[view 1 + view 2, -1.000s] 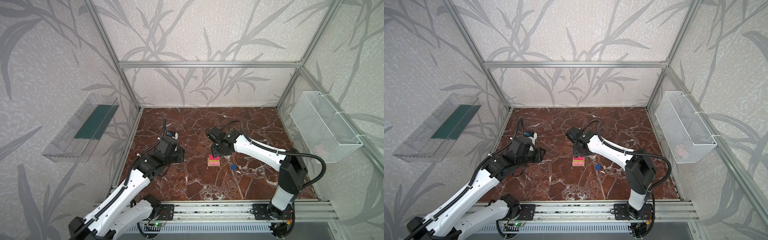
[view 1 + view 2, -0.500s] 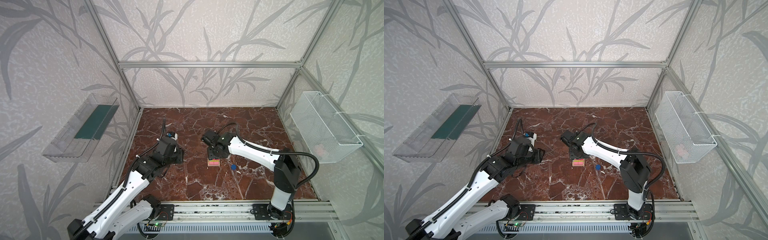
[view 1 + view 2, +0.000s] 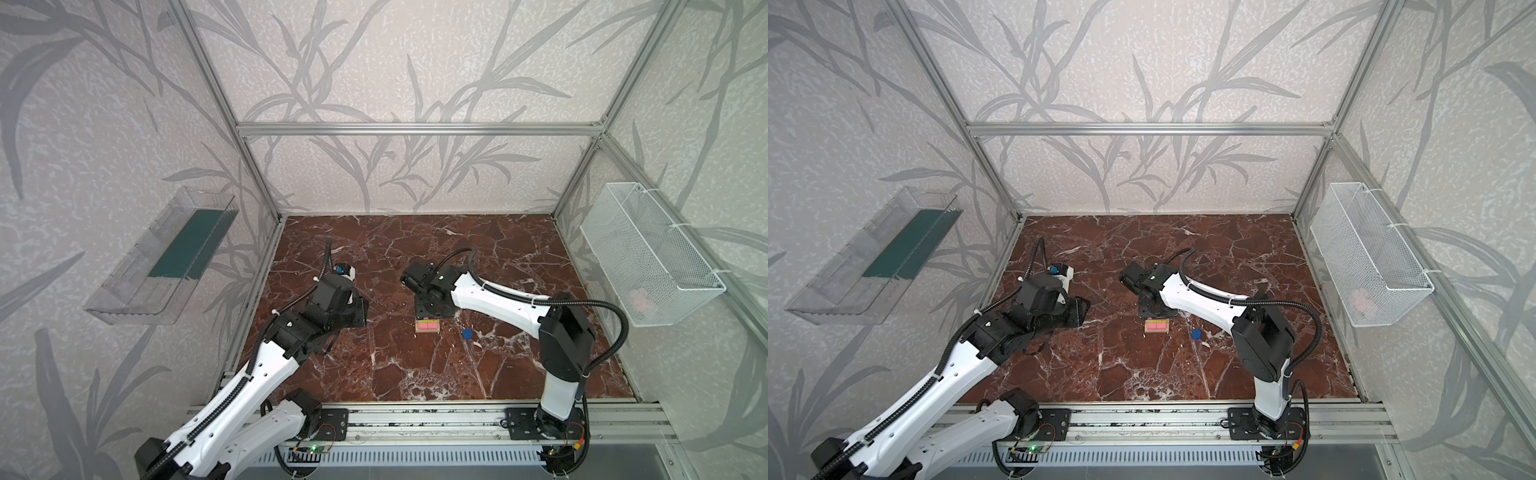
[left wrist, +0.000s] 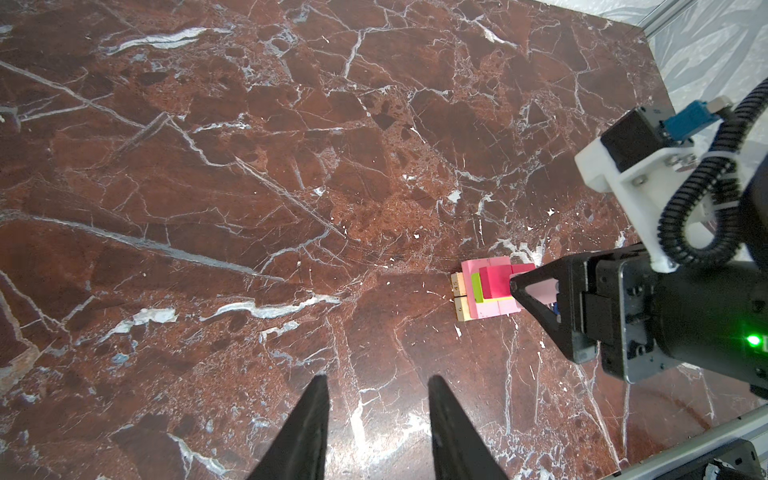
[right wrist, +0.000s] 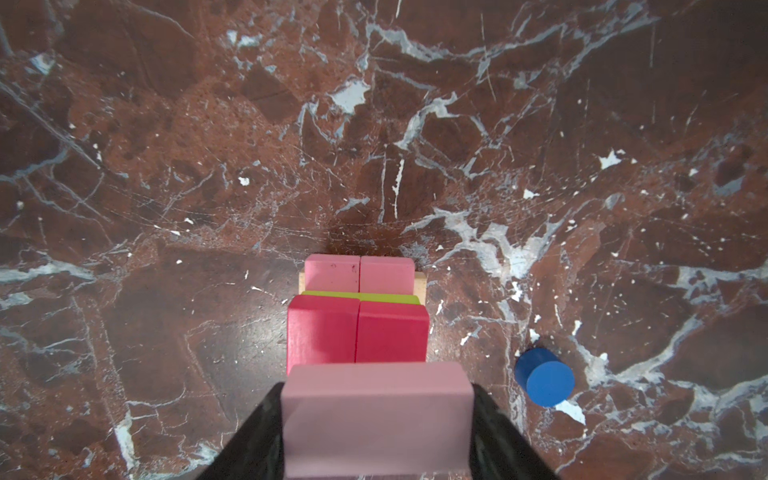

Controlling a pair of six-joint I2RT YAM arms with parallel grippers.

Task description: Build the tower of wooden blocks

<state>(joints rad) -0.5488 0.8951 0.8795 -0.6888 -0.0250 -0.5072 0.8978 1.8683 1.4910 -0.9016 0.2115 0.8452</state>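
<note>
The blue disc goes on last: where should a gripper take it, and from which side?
Pinch the blue disc across its curved side wall, coming straight down from above. It seems to stand on a flat face, round face up, on the table apart from the tower, so both flanks look free.

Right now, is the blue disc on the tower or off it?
Off: the disc sits on the table beside the tower, not touching it.

Left arm (image 3: 266,370) and right arm (image 3: 494,299) wear white shells, black joints, ribbed black cables (image 4: 670,224). The left claw (image 4: 377,380) has black pointed fingers (image 4: 307,428); a green light (image 4: 753,340) glows.
</note>
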